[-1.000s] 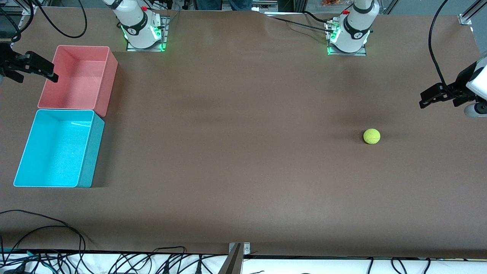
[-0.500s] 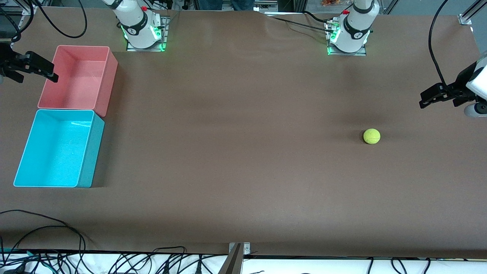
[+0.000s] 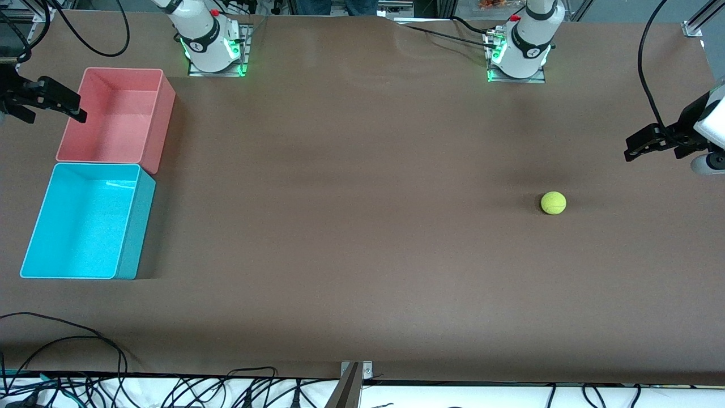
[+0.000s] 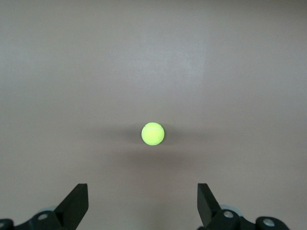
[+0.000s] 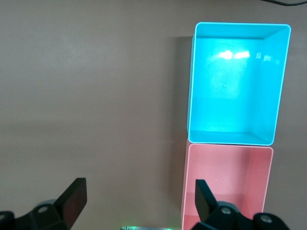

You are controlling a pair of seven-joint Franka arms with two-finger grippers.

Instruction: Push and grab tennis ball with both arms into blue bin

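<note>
The tennis ball point(image 3: 553, 203) lies on the brown table toward the left arm's end; it also shows in the left wrist view point(image 4: 153, 133). My left gripper point(image 3: 627, 148) hangs open and empty over that end of the table, apart from the ball; in its wrist view point(image 4: 141, 203) the jaws stand wide. The blue bin point(image 3: 136, 226) stands empty at the right arm's end and shows in the right wrist view point(image 5: 235, 81). My right gripper point(image 3: 56, 116) hovers open and empty by the pink bin's outer rim; its own wrist view point(image 5: 139, 199) shows it open.
A pink bin point(image 3: 161, 124) stands empty, touching the blue bin and farther from the front camera; it also shows in the right wrist view point(image 5: 225, 187). Black cables point(image 3: 85, 340) trail along the table's near edge. Both arm bases point(image 3: 212, 45) stand at the table's back edge.
</note>
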